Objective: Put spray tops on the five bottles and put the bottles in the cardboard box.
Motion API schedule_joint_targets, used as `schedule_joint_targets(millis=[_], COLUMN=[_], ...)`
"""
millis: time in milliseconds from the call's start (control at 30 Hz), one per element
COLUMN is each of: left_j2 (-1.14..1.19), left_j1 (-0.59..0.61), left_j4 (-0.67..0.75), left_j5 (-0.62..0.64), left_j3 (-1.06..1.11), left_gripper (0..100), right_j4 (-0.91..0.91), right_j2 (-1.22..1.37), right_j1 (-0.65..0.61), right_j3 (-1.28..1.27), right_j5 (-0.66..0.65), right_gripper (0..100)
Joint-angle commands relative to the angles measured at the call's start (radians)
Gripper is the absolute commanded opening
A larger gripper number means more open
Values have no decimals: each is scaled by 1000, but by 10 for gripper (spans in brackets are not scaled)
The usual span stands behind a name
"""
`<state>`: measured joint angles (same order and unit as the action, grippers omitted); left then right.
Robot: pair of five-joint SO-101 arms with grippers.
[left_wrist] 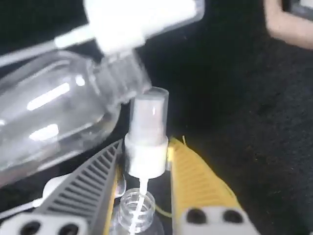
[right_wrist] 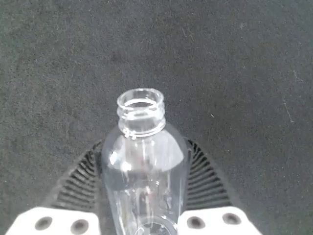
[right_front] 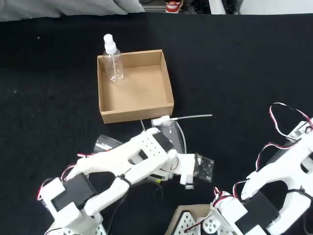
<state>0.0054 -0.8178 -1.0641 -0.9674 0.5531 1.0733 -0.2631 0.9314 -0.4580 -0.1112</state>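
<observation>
Left hand (left_wrist: 145, 152) pinches a spray top (left_wrist: 145, 122), its tube apparently entering an open bottle neck (left_wrist: 135, 208); a lying uncapped bottle (left_wrist: 54, 107) is just beside. Right hand (right_wrist: 145, 147) clamps an uncapped bottle (right_wrist: 142, 166) above the tabletop (right_wrist: 244, 73). An upright capped bottle (right_front: 113, 58) stands in the cardboard box (right_front: 137, 113).

The table (right_front: 254, 63) is covered by a black cloth, beyond whose far edge a grey sheet of fabric (right_front: 58, 7) and a red-and-white object (right_front: 174, 6) are seen, while a tan board (right_front: 193, 207) is laid at the near edge.
</observation>
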Motion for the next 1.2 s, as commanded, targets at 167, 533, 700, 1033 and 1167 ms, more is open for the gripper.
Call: schedule_joint_targets(millis=[167,533,700,1033,1167], left_j2=[-18,-18,-18,-17,-11], left_j1=[128,219,252,211,185], left_j4=[-91,-106,-104,-97,-48], left_j5=[3,91,144,146,141], left_j3=[-131,-185,-214,-228,-222], left_gripper=[87,212,274,256,256], right_j4=[5,-3,-3,-3,-3], right_j2=[-2,-2,-2,-2,-2], right_j1=[26,20,23,18,18], right_j3=[62,42,42,41,41], right_j5=[-2,-2,-11,-28,-29], right_gripper=[15,15,15,15,15])
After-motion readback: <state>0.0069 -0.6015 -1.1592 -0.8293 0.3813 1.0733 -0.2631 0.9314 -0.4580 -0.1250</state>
